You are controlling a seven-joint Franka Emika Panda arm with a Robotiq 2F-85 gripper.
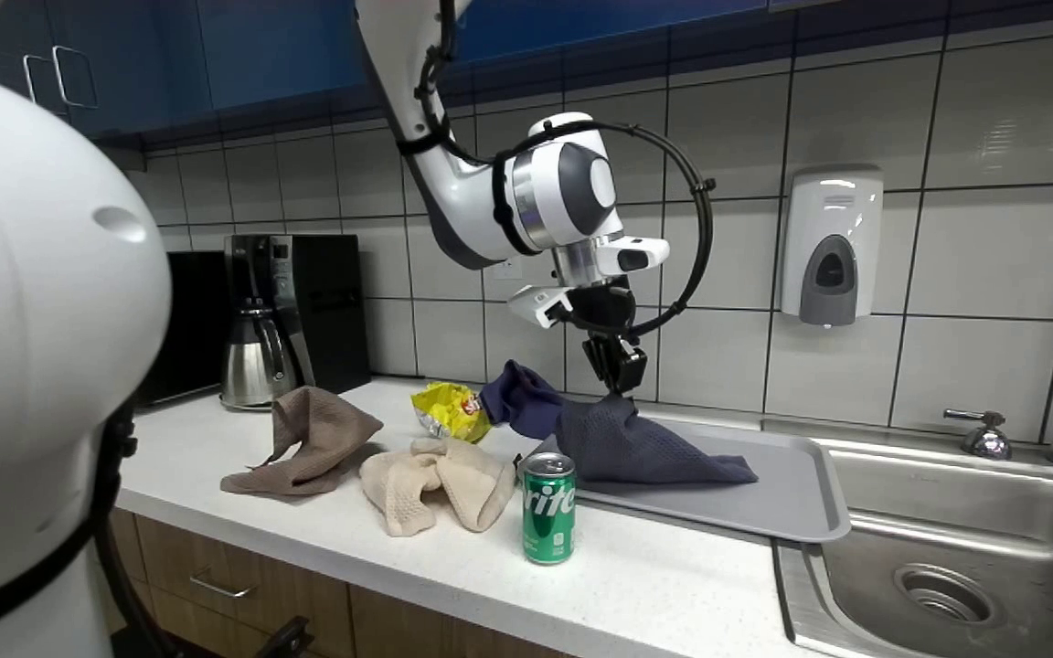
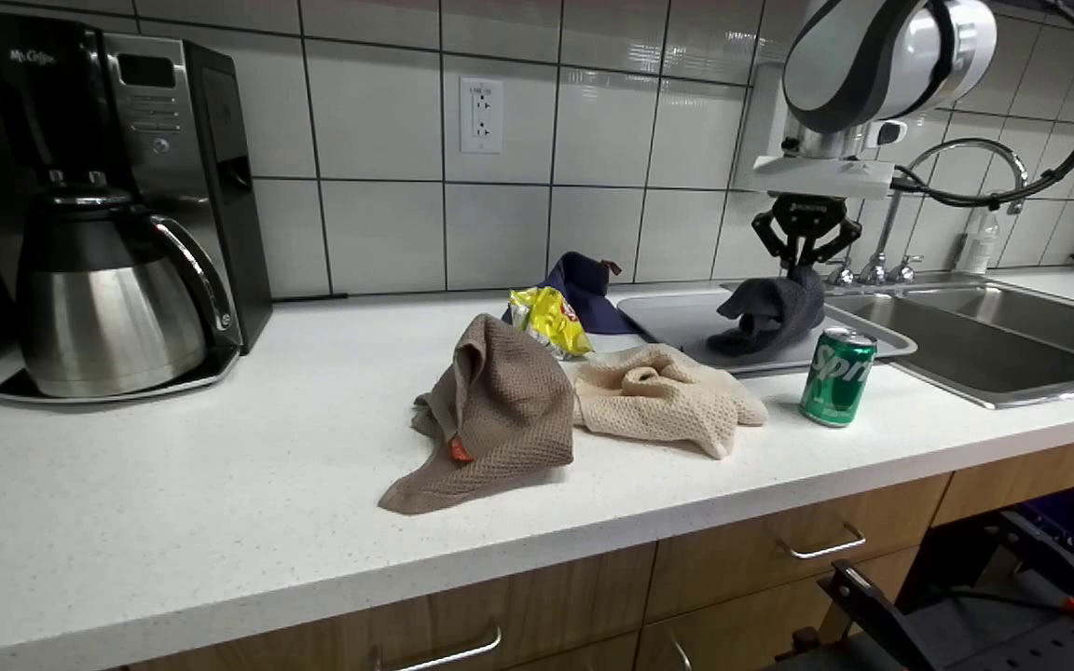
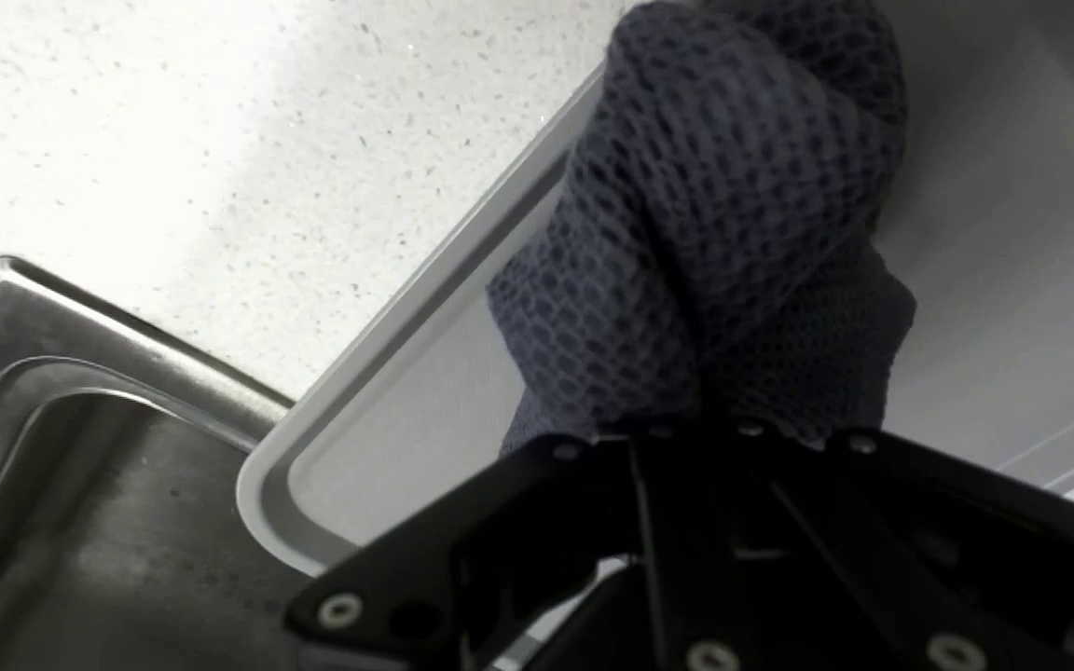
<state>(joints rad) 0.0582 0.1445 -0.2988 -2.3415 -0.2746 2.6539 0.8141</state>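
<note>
Black two-finger gripper (image 2: 795, 267) — jaws nearly together, grasping a dark-blue waffle-weave cloth (image 3: 733, 196) by the top; folds drape over a rectangular grey tray (image 1: 801, 489). Gripper points down.

Cloth (image 2: 775, 312) on tray (image 2: 672, 312), below claw (image 2: 795, 267); can (image 2: 837, 377) before tray; sink (image 2: 998, 343) at right, coffee maker (image 2: 164, 177) far left.

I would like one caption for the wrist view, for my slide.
Gripper pinching a dark blue cloth over a gray tray beside the sink.
</note>
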